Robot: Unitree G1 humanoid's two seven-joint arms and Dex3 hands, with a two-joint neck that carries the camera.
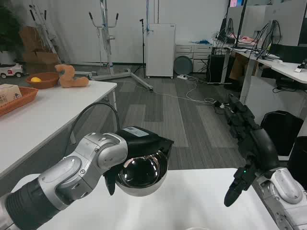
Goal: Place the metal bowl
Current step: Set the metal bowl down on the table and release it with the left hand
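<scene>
Metal bowl (142, 175) gripped by left robot hand (139, 146), right robot hand (249, 143) open, empty

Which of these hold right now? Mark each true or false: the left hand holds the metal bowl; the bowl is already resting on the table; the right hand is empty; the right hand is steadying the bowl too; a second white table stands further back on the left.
1. The left hand holds the metal bowl. True.
2. The bowl is already resting on the table. False: it hangs tilted at the table's far edge, in the hand.
3. The right hand is empty. True, its fingers are spread.
4. The right hand steadies the bowl. False: it is well apart, on the right.
5. A second white table stands back left. True.
</scene>
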